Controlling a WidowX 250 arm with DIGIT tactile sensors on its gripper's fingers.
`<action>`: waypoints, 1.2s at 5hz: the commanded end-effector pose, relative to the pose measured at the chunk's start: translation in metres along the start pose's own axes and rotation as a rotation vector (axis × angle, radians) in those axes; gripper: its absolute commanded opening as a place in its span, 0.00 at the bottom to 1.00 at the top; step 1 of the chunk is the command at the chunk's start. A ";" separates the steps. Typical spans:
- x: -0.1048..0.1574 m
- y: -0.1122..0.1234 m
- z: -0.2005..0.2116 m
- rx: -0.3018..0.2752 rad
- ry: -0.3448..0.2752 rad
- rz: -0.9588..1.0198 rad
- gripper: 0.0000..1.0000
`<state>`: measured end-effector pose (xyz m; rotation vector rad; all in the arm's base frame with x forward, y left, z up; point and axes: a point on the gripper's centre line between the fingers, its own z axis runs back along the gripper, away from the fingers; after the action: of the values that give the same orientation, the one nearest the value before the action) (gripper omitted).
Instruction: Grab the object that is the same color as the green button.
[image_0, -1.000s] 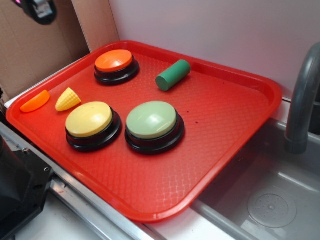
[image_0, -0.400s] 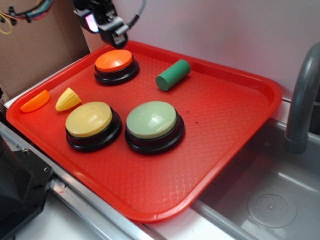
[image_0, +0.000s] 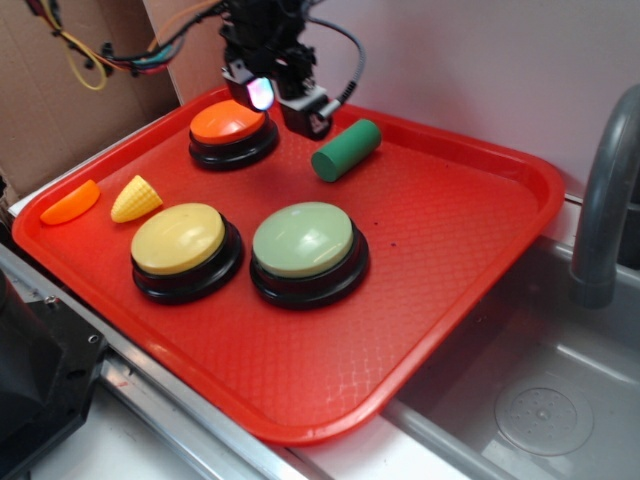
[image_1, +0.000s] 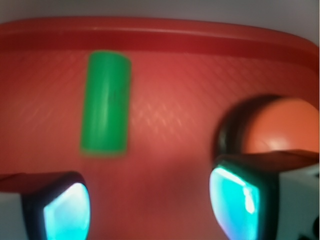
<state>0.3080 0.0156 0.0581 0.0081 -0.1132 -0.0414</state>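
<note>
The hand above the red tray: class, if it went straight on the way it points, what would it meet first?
Probably bare floor of the red plastic tray. The open hand points there, with the dark green cylinder left of centre and the orange dome button right; depth is unclear.

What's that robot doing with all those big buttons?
The gripper hangs open over the back of the red tray, between the orange button and a small green cylinder. It holds nothing. The cylinder is green like the green button in front, so that is probably what it is going for. A yellow button, a toy corn and an orange slice sit on the tray too.
</note>
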 end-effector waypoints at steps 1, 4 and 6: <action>0.036 -0.021 -0.022 -0.020 -0.043 -0.100 1.00; 0.033 -0.019 -0.028 -0.014 0.017 -0.172 0.00; 0.000 -0.022 0.042 -0.016 0.014 -0.259 0.00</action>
<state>0.2962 -0.0052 0.0814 -0.0031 -0.0284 -0.2847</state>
